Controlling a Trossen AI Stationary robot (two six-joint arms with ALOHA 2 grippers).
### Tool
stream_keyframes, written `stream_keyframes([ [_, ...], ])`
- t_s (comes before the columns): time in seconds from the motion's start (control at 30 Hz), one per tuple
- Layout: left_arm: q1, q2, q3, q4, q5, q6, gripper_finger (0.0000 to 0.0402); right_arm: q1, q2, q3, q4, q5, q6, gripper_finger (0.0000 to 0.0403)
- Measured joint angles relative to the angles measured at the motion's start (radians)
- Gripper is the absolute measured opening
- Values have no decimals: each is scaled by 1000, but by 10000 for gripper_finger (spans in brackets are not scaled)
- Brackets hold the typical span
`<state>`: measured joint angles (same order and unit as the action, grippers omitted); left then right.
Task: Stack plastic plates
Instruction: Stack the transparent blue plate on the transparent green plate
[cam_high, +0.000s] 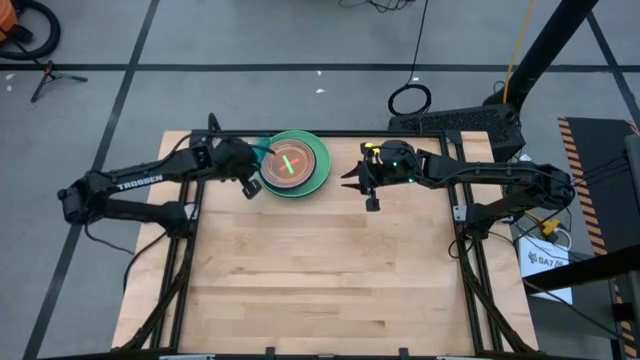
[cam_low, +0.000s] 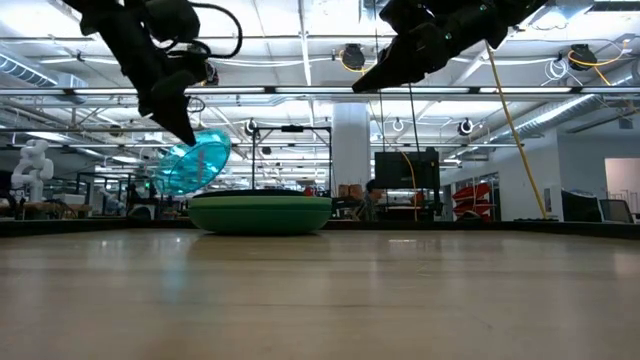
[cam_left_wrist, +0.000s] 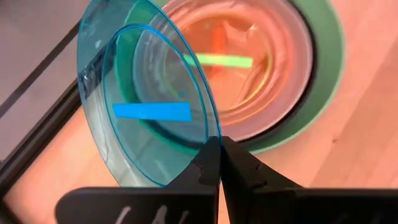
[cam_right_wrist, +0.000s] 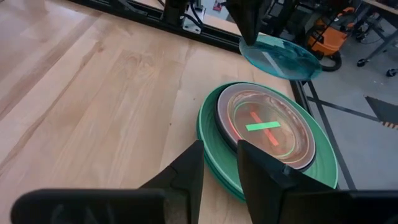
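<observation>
A stack of plastic plates (cam_high: 300, 163) rests on the table near its far edge. Green large plates lie at the bottom, a dark one sits on them, and clear pink and yellow-green small ones (cam_right_wrist: 267, 127) are on top. My left gripper (cam_left_wrist: 219, 149) is shut on a translucent blue small plate (cam_left_wrist: 149, 106), which hangs in the air just left of the stack (cam_low: 195, 163). My right gripper (cam_right_wrist: 219, 163) hovers open to the right of the stack, above the table, with nothing between its fingers. My left gripper pinches the blue plate's rim (cam_left_wrist: 208, 138) between its two fingers, at one spot on the edge. The fingers slant down from above and from the table's left. The plate is lifted clear of table and stack and hangs tilted below the fingertips (cam_low: 190, 135).
A black frame rail (cam_right_wrist: 205, 34) runs along the table's far edge just behind the stack. The wide bare wooden tabletop (cam_high: 320, 280) stretches toward the near edge.
</observation>
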<state>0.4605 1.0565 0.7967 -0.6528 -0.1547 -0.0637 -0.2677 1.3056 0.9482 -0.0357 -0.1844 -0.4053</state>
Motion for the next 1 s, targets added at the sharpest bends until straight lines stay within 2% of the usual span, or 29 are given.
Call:
stream_keyframes([
  [0.4, -175, 4, 0, 246, -3, 3, 6, 0, 0, 0, 9, 0, -8, 89],
  [0.63, -189, 5, 0, 313, -4, 2, 6, 0, 0, 0, 10, 0, -17, 89],
  [1.0, -188, 5, 0, 315, -5, -2, 18, 0, 0, 0, 15, 0, -30, 89],
])
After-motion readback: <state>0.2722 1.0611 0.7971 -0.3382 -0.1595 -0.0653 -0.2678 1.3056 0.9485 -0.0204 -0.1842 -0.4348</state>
